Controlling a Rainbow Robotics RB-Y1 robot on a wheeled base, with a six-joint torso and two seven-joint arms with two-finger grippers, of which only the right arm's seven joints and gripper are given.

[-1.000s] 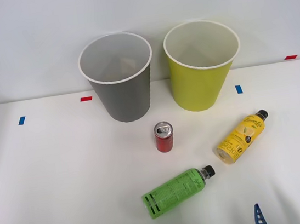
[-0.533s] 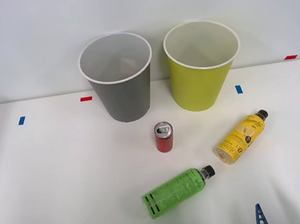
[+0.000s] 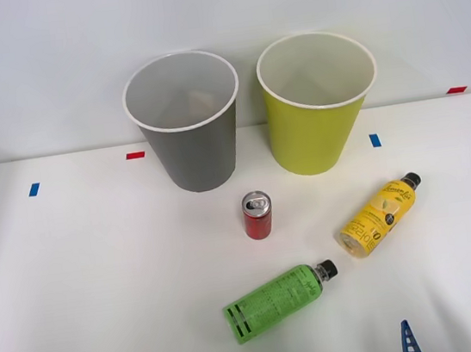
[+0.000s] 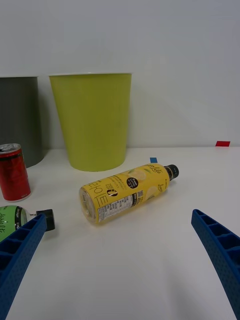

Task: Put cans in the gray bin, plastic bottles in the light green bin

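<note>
Right tool (image 3: 452,337) sits at the near edge of the white bench (image 3: 103,289), blue ribbed fingers (image 4: 17,250) spread wide, nothing btwn them. In the wrist view the yellow lemon-label bottle (image 4: 127,192) lies ahead of the gap, clear of both fingers.

Nearest item: green-label bottle (image 3: 278,301), on its side, black cap twd the robot's right. Just past it and further right, the yellow bottle (image 3: 379,215) also on its side, cap pointing away and right. The two are near each other, not touching.

Mid-bench, a short red can (image 3: 257,215) stands upright, silver top w/ pull tab showing, apart from both bottles.

At the back, two tall bins side by side against the wall: gray bin (image 3: 189,139) on the left, light green bin (image 3: 315,118) on the right, both upright w/ white rims. Can sits in front of the gap, nearer the gray one. Small red and blue tape marks (image 3: 135,155) dot the bench.
</note>
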